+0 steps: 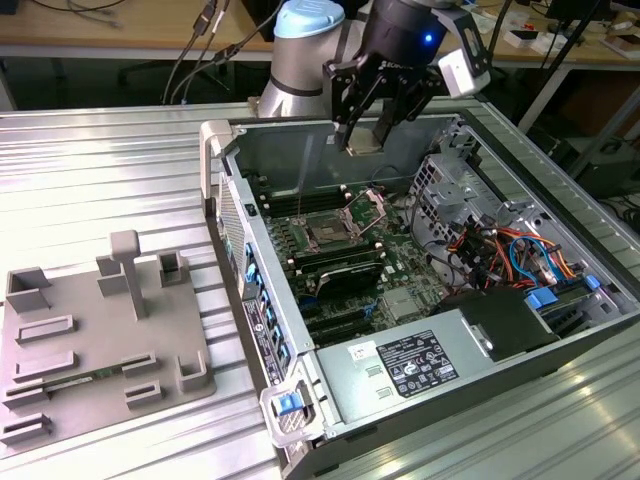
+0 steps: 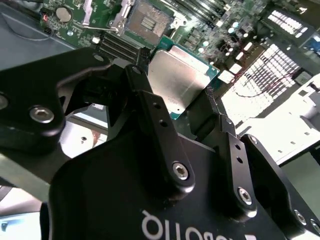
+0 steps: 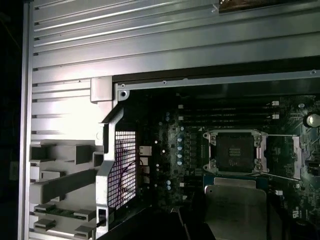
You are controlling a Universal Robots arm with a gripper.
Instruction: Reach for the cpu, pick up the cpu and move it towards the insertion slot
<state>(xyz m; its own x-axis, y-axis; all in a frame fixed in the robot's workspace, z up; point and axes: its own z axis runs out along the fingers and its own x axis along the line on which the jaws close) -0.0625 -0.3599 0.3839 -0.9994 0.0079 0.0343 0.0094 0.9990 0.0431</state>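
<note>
Holding cpu (image 2: 181, 77) clamped in my claw (image 1: 372, 132), flat, high above insertion slot (image 1: 330, 232), clearing case wall.

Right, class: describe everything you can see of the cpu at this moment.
The cpu is a small flat square chip with a silvery metal top and a green edge. The gripper is shut on it, a black finger on either side, holding it level in the air above the open computer case. The insertion slot lies open below on the green board. Only the fingers touch the chip.
</note>
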